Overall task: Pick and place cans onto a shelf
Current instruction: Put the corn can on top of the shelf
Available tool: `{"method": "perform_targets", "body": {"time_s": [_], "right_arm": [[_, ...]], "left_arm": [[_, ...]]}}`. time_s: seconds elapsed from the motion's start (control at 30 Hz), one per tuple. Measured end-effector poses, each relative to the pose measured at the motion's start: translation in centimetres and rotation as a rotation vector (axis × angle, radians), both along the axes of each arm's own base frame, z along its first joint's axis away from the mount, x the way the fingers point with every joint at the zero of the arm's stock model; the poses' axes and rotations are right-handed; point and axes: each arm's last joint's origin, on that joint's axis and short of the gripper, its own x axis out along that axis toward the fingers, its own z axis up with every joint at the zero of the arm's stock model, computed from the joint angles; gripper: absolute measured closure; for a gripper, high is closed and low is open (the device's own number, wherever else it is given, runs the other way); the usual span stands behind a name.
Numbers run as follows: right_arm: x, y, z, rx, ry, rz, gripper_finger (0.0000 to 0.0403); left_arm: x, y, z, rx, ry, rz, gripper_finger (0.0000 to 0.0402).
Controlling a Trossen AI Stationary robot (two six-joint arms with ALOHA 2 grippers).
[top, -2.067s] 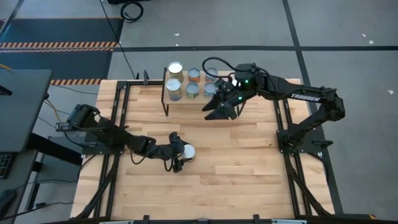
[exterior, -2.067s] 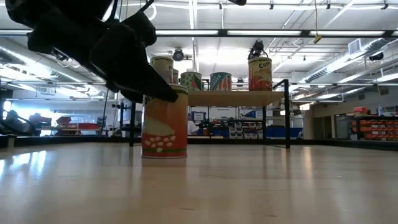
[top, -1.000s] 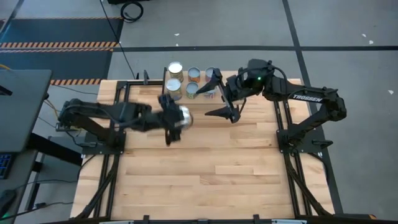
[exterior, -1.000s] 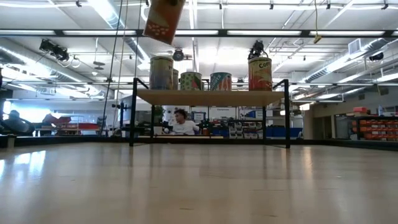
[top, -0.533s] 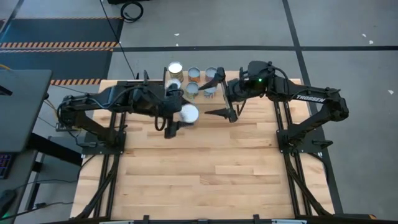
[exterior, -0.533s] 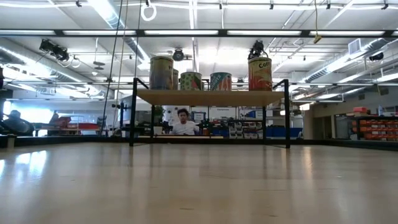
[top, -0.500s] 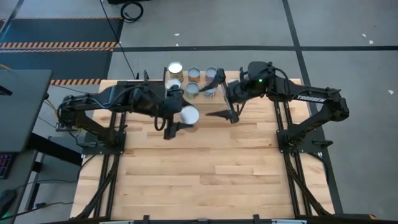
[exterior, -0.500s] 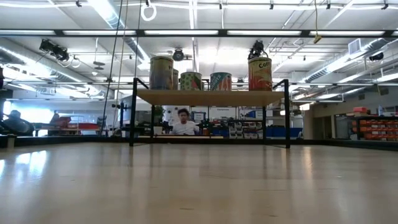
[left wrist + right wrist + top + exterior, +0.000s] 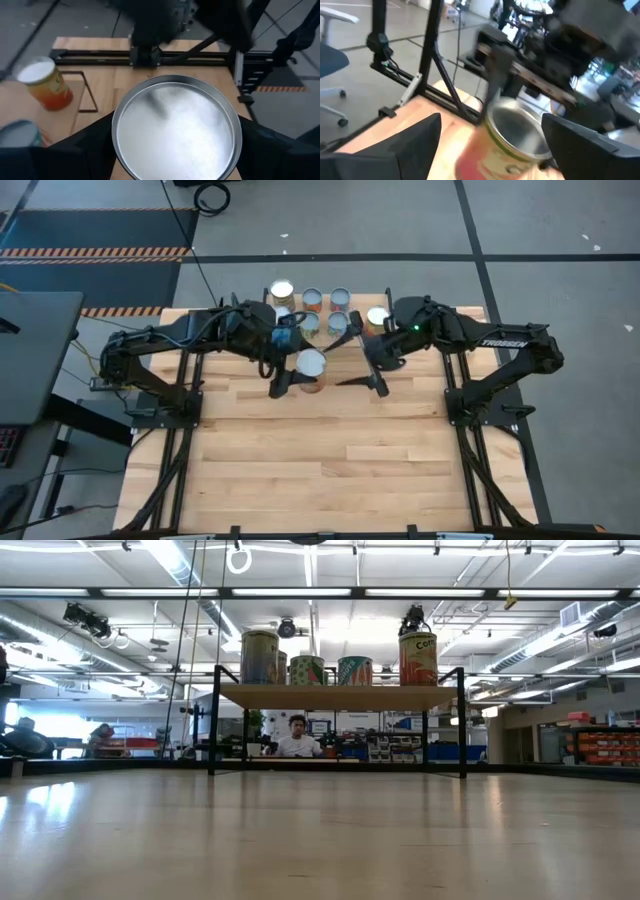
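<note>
A can (image 9: 311,366) with a shiny top and an orange label hangs in the air just in front of the shelf (image 9: 335,696), with my left gripper (image 9: 300,372) shut on it. Its round top (image 9: 177,127) fills the left wrist view. My right gripper (image 9: 356,356) stands open just right of that can, which shows blurred (image 9: 512,132) between and beyond its fingers, apart from them. Several cans (image 9: 312,300) stand upright on the shelf, seen as a row (image 9: 307,670) in the low view. Neither gripper shows in the low view. My left gripper pinches the can between its two fingers (image 9: 87,150), one on each side of the wall just below the top rim (image 9: 116,135). The fingers come from the table's left, slanting slightly down. The can is lifted well clear of the table, nearly upright, top up.
Black frame rails (image 9: 200,370) run along the left and right sides of the wooden tabletop (image 9: 330,450), which is bare toward its near edge. An orange can (image 9: 47,82) stands at the shelf's end. A person (image 9: 293,738) sits in the room behind the shelf.
My left gripper has risen with the can, out of the top of the low view, and carried it a little toward the shelf. My right gripper has turned its wrist near the shelf, uncovering a can on it.
</note>
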Motion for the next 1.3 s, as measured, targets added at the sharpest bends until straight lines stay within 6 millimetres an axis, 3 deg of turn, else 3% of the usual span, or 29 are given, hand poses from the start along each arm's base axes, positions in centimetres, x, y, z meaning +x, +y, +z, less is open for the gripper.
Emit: {"method": "perform_targets", "body": {"time_s": [0.2,0.43,0.63,0.77,1.1,1.3], "right_arm": [[0.0,0.3,-1.0,0.040,0.109,-0.003,0.0083],[-1.2,0.8,-0.7,0.077,0.156,-0.216,0.0106],[-2.8,-0.2,0.2,0.179,0.143,-0.372,0.0113],[-2.3,-0.6,-0.1,0.218,0.161,-0.327,0.0098],[0.0,-0.3,-1.9,0.292,0.257,-0.218,0.0012],[1.8,-0.7,-2.2,0.294,0.190,-0.213,0.0011]], "left_arm": [[0.6,0.9,-0.8,-0.024,0.042,0.020,0.0086],[1.1,1.0,-0.6,0.030,0.000,0.059,0.0086],[0.9,0.1,1.4,0.070,-0.171,0.043,0.0086],[1.4,-0.2,1.4,0.091,-0.194,0.019,0.0086],[1.5,-0.1,0.5,0.135,-0.122,0.031,0.0086],[1.7,0.0,0.8,0.152,-0.171,0.033,0.0086]]}}
